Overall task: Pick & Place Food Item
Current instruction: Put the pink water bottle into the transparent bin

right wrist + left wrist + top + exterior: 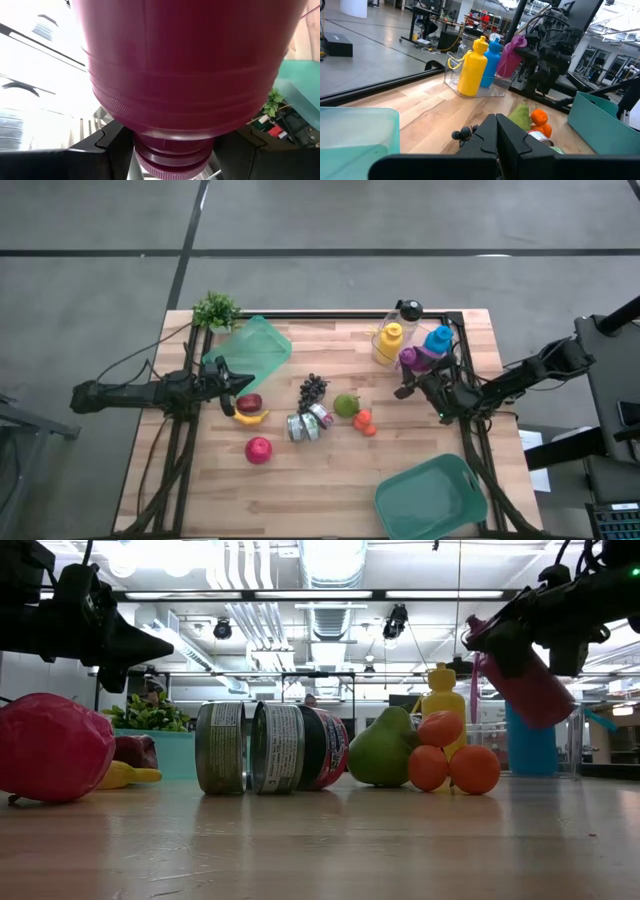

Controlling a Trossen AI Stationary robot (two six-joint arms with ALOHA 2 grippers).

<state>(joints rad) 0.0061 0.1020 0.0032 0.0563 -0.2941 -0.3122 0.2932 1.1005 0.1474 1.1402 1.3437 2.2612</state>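
Observation:
A magenta bottle [522,670] hangs tilted above the table's right side, with my right gripper [428,385] holding it. It fills the right wrist view, cap end [172,152] low in the picture. Beside it, a yellow bottle [389,340] and a blue bottle [438,338] stand in a clear rack at the far right. A green pear [346,404], small oranges [364,421], dark grapes [313,387] and tins [305,423] lie at mid table. My left gripper [232,380] is shut and touches nothing, above the left side near a banana [250,417]. My right gripper pinches the magenta bottle's neck between its two fingers [107,142], one on each side, at the cap end. The bottle is lifted clear of the table and tilted, cap end [478,632] higher than its base.
A teal bin [430,498] sits at the near right corner, and another teal bin sits at the far left by a small plant [216,310]. A red fruit [258,449] lies near the front left. Bare wood lies along the near edge.

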